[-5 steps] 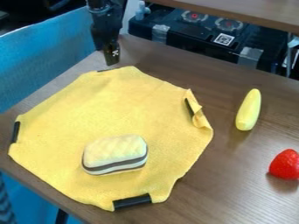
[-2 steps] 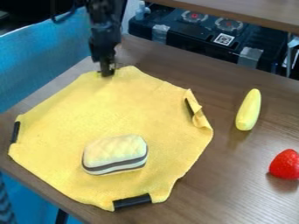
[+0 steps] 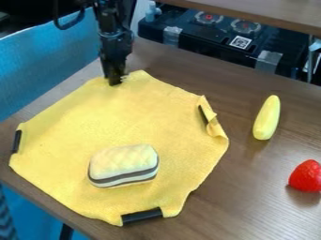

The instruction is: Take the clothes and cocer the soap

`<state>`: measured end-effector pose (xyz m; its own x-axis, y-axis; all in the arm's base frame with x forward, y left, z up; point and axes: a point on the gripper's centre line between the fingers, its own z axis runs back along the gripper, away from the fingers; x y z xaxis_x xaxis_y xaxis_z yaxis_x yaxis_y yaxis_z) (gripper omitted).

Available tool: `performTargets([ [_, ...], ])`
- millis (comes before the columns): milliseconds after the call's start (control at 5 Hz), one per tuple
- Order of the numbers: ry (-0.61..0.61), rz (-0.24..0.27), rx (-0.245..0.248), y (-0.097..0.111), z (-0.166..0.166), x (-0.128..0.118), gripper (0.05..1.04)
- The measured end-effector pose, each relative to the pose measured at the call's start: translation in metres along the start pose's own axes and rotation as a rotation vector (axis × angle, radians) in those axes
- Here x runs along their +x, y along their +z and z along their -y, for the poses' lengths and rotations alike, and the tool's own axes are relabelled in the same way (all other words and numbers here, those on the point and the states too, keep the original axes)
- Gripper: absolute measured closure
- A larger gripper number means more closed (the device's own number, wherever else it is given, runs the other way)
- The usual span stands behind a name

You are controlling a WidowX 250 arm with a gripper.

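The black gripper [image 3: 115, 80] points down at the top edge of the yellow cloth [image 3: 138, 122], its tip at the cloth's back corner. Whether it holds any fabric there cannot be told. The cloth lies spread on the table, with black strips at its edges and its right corner folded over. On the lower middle of the cloth rests a soap-like block [image 3: 123, 166], pale yellow on top with dark and white bands along its side; nothing covers it.
To the right of the cloth lies a long yellow toy [image 3: 267, 117], and a red strawberry [image 3: 306, 176] is near the right edge. The wooden table [image 3: 251, 187] extends around them. Black equipment [image 3: 213, 40] stands behind the table.
The gripper has come down and slightly left from behind the cloth onto its back corner, moving only a little since the middle frame. Cloth and block have stayed in place.
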<state>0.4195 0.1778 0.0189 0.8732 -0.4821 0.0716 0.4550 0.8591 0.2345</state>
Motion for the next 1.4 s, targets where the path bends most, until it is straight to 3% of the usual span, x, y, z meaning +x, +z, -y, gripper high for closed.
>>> performTargets([
  [200, 0.006, 0.019, 0.005, 0.001, 0.002, 0.001, 0.883],
  [400, 0.015, 0.049, -0.042, 0.01, 0.012, -0.002, 0.999],
  [600, 0.015, 0.112, -0.086, 0.042, 0.022, 0.002, 1.02],
  [800, -0.023, 0.19, -0.087, 0.078, 0.041, -0.001, 1.024],
  [1000, -0.1, 0.235, -0.102, 0.1, 0.072, -0.012, 1.024],
  [1400, -0.272, 0.213, -0.132, 0.114, 0.148, -0.047, 1.024],
])
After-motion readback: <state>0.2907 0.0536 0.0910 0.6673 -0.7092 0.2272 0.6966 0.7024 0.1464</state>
